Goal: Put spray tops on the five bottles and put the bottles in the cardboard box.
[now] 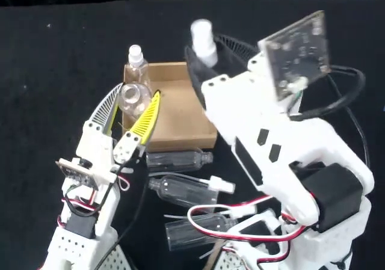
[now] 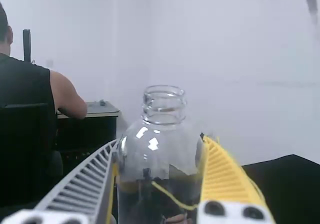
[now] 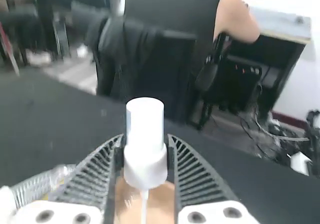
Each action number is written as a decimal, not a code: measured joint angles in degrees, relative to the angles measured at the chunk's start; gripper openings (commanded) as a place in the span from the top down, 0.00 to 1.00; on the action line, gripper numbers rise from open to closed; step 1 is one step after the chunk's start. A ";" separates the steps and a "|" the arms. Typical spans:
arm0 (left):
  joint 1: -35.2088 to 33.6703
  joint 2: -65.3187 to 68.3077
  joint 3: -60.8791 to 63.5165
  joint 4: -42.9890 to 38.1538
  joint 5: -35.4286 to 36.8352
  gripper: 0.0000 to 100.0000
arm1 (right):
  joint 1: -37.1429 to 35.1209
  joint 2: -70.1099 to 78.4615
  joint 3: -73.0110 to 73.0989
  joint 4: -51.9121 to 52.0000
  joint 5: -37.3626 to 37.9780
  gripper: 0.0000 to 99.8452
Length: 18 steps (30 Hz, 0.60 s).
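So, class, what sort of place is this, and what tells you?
Probably a robotics lab or workshop: two robot arms at a black-covered table, with loose cables and a dark equipment cabinet behind.

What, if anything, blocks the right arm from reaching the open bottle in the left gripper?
Probably nothing, so likely yes: the right gripper, holding a spray top, has open space toward the bottle.

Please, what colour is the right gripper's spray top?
White spray top, best in right wrist view.

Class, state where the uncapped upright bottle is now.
High view: uncapped bottle gripped by the left pincer over the cardboard box's edge, beside a capped bottle.
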 measured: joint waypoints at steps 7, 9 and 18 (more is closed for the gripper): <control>0.00 0.00 0.00 0.62 0.00 0.97 | 0.00 0.00 0.00 -7.38 -6.86 0.99; 0.00 0.00 0.00 1.76 0.00 0.97 | -0.53 0.00 0.00 -8.88 -7.38 0.99; 0.00 0.00 0.00 2.37 0.00 0.97 | -10.29 0.00 0.00 -16.70 -7.38 0.99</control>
